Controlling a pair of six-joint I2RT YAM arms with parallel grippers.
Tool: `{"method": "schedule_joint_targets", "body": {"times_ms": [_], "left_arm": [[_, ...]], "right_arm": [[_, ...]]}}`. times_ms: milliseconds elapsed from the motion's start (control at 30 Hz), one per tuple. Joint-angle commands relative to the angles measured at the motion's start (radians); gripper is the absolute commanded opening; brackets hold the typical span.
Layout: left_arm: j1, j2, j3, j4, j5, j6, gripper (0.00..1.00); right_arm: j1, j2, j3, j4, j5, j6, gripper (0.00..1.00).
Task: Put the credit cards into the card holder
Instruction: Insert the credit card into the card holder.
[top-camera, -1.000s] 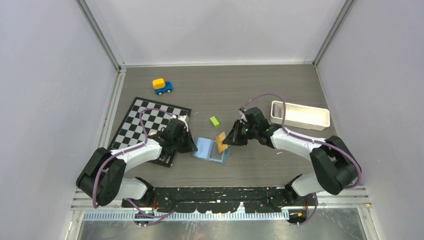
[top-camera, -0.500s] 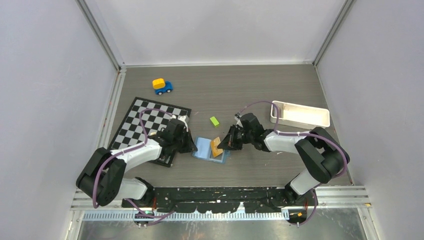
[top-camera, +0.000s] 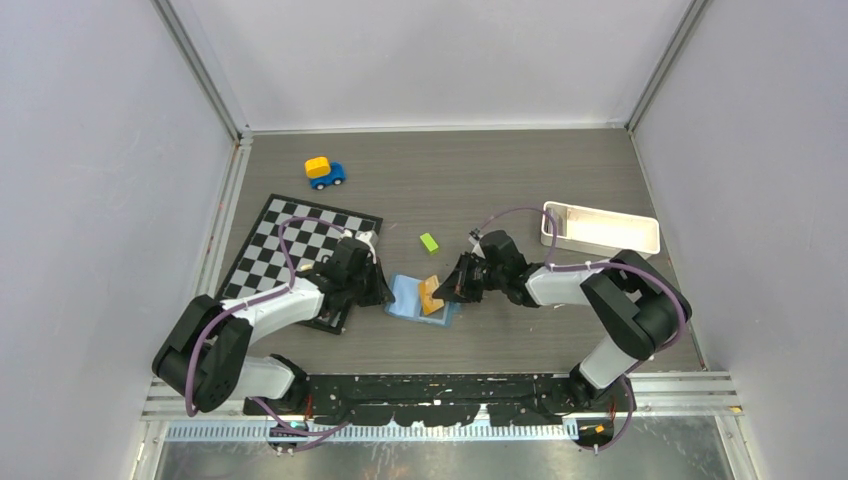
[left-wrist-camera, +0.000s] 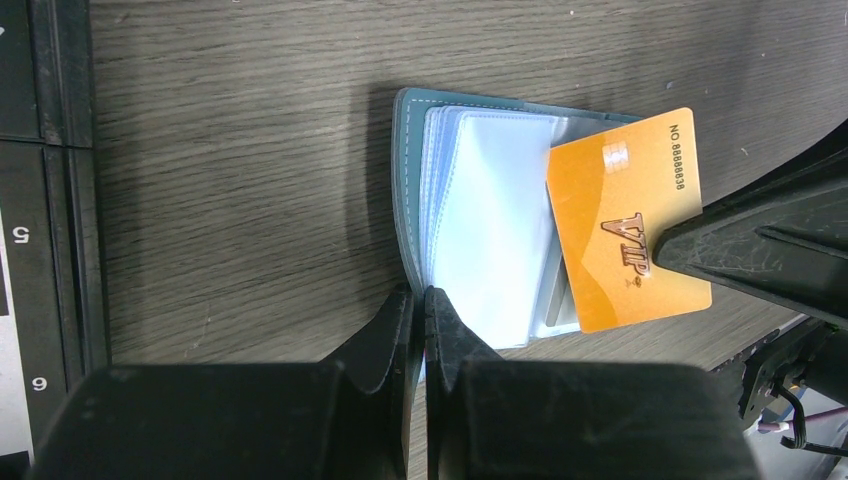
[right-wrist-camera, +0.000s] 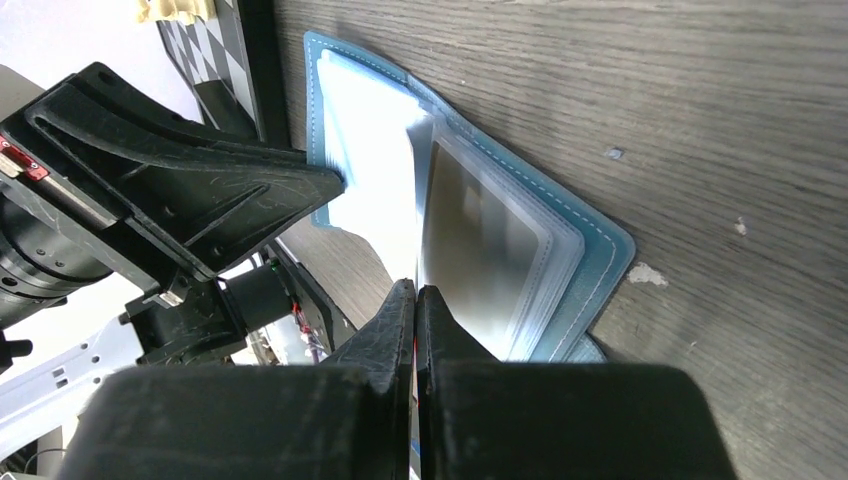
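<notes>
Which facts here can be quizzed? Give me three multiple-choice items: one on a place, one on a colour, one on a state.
1. The white tray lies:
A. at the table's near left corner
B. on the right side, farther back than the right tool
C. between the two arms

2. The VIP card at the card holder is:
A. orange
B. black
C. green

3. The card holder is:
A. snapped shut
B. folded and standing upright
C. open, clear sleeves showing

Answers:
1 B: the top view shows the tray on the table's right side, behind that tool.
2 A: the left wrist view shows the card's orange face, pinched by the right tool.
3 C: both wrist views show the sleeves fanned open on the table.
</notes>
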Motion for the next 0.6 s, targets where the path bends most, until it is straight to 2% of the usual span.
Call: {"method": "schedule_joint_targets", "body": {"times_ms": [0,233,367,567], "left_arm": [[0.005,0.004,-0.011,0.002,0.009,0.005,0.0],[0.004,-0.005,-0.01,-0.005,0.007,0.004,0.0],[0.005,-0.005,-0.011,-0.006,0.007,0.005,0.0],[0.004,-0.006,-0.008,-0.007,0.007,0.004,0.0]], "right_arm": [[0.01,0.029,-0.023,0.086,0.015,0.024,0.01],[0.024,0.086,-0.042,0.164,0.023,0.074,0.01],[0.033,0.094,-0.047,0.174,0.04,0.08,0.04],[0.039,0.097,-0.043,0.152,0.072,0.081,0.18]]}}
